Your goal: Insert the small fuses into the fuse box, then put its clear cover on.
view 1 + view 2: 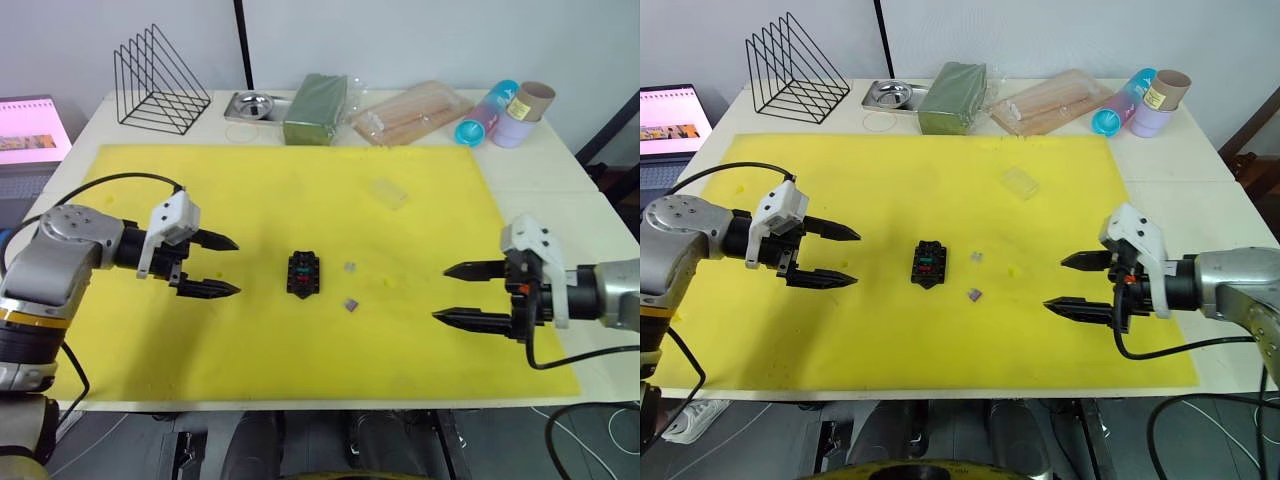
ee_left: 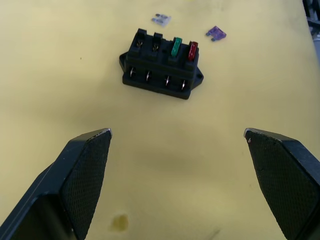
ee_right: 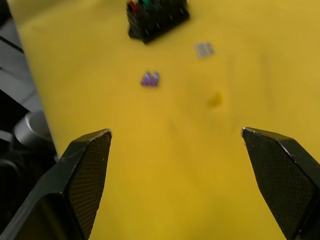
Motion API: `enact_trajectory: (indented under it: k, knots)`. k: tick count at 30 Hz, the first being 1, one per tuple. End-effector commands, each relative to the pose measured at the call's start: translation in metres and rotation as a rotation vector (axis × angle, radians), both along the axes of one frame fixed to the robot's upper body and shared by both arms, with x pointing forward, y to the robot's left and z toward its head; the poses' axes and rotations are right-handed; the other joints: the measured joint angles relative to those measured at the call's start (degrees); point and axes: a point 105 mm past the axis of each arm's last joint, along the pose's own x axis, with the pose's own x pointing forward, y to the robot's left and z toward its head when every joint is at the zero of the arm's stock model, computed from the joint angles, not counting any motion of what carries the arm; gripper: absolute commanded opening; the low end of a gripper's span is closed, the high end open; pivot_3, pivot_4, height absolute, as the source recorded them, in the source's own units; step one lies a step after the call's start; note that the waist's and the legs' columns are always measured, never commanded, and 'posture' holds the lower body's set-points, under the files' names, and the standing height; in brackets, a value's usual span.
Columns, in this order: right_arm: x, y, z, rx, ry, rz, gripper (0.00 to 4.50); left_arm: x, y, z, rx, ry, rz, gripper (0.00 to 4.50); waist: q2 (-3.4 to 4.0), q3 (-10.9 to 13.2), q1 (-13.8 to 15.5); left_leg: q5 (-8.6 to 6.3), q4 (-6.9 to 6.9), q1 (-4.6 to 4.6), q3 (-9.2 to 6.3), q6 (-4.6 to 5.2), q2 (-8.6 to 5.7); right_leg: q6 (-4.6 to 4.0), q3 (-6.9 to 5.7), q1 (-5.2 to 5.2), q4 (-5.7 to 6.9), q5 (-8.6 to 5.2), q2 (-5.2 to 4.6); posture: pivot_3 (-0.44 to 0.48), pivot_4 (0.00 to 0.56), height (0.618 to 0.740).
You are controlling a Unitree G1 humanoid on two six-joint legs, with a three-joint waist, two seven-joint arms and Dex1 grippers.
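I hold my left pincer (image 1: 222, 265) and right pincer (image 1: 452, 294) wide open and empty, either side of the fuse box (image 2: 161, 64), ready for the two loose fuses (image 2: 216, 33) beside it.

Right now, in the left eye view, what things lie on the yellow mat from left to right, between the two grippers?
left gripper → fuse box → two loose fuses, nearly level in this direction → right gripper
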Motion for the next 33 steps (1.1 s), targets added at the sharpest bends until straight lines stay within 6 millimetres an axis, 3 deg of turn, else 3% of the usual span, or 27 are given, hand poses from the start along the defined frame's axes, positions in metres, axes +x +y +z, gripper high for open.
enact_trajectory:
  k: [1,6,13,21,33]
  knots:
    - [0.0,0.024,0.0,0.076,0.067,0.022,4.44,-0.003,-0.021,-0.003,-0.026,-0.031,-0.036,4.5,-0.02,0.0,0.1,0.0,0.01,-0.01,0.0,0.0,0.01,0.01,0.0,0.01,0.0,0.0,-0.01,0.0,0.15,0.74]
    - [-0.001,0.05,-0.01,0.093,0.169,0.044,4.44,-0.005,-0.031,-0.006,-0.044,-0.037,-0.05,4.5,-0.03,0.0,0.1,0.0,0.03,-0.05,-0.03,0.0,0.01,0.01,0.01,0.0,0.01,0.01,-0.03,0.0,0.15,0.74]
    - [-0.001,0.067,-0.029,0.176,0.349,0.016,4.44,-0.008,-0.033,-0.008,-0.041,-0.04,-0.045,4.5,-0.03,0.0,0.1,0.0,0.04,-0.05,-0.04,0.0,0.01,0.02,0.01,-0.01,0.02,0.01,-0.04,0.0,0.15,0.74]
    - [0.012,0.071,-0.049,0.221,0.464,-0.086,4.44,-0.008,-0.031,-0.009,-0.038,-0.05,-0.022,4.5,-0.03,0.0,0.0,0.0,0.03,-0.05,-0.03,0.0,0.01,0.02,0.0,-0.01,0.04,0.01,-0.04,0.0,0.15,0.74]
    - [0.019,0.08,-0.06,0.325,0.588,-0.149,4.44,-0.003,-0.031,-0.012,-0.045,-0.061,-0.005,4.5,-0.03,0.0,-0.3,0.0,0.01,-0.04,-0.03,0.0,0.01,0.02,0.01,-0.02,0.04,0.01,0.01,0.0,0.15,0.74]
